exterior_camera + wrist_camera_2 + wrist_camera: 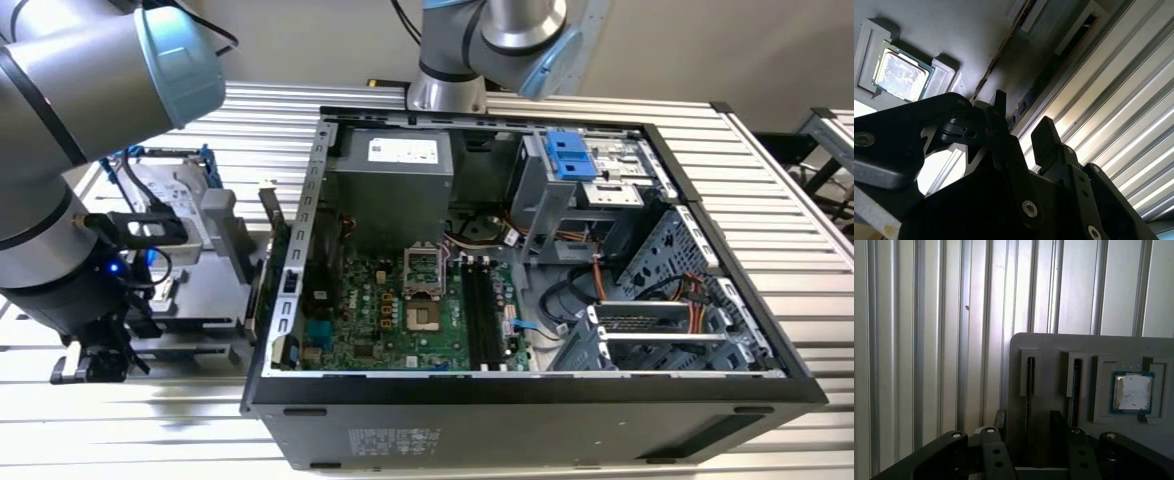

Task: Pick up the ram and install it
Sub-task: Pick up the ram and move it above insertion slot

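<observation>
Pick-up step, pre-grasp: gripper (1028, 416) open, fingers spread either side of the ram (1030, 377), which stands on edge in a gray tray (1054, 345) slot outside the pc case (534, 410); prob calls for straight drop, squeeze on flat faces.

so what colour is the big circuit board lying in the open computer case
Green; the large flat motherboard shows best in the exterior view.

There's one open PC case (534, 420), one green motherboard (387, 320), one power supply (394, 185), one processor chip (1132, 392), two narrow slots (1030, 377) in one gray holder (1054, 347), plus one gripper (1020, 111) with two fingers (1044, 137).
</observation>
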`<state>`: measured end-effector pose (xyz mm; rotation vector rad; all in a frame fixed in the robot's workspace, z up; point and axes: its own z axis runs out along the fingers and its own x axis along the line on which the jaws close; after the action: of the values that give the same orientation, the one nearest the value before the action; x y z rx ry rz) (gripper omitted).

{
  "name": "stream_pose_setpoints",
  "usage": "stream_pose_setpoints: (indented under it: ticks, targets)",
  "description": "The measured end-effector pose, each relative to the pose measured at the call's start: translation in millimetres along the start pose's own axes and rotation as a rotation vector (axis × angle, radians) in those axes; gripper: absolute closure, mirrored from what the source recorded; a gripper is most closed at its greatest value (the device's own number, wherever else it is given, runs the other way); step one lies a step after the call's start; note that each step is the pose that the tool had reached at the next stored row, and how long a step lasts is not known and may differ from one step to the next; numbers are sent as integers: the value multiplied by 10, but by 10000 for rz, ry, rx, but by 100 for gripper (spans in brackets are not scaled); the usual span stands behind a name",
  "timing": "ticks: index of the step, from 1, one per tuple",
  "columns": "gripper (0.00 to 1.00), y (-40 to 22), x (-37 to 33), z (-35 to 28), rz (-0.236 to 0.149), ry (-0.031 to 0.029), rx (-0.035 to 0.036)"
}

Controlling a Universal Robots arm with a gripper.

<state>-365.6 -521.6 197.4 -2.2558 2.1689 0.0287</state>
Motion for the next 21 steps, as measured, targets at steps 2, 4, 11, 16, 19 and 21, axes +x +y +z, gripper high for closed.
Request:
stream_pose_setpoints:
  ticks: [2, 4, 11, 16, 19, 21]
  targets:
    - [100, 0, 0, 0, 0, 0, 0]
    - [100, 0, 0, 0, 0, 0, -1]
    - [100, 1, 0, 0, 0, -1, -1]
    - [100, 1, 0, 0, -1, 0, 0]
    - [100, 1, 0, 0, -1, 0, 0]
    - [100, 2, 0, 0, -2, -1, 1]
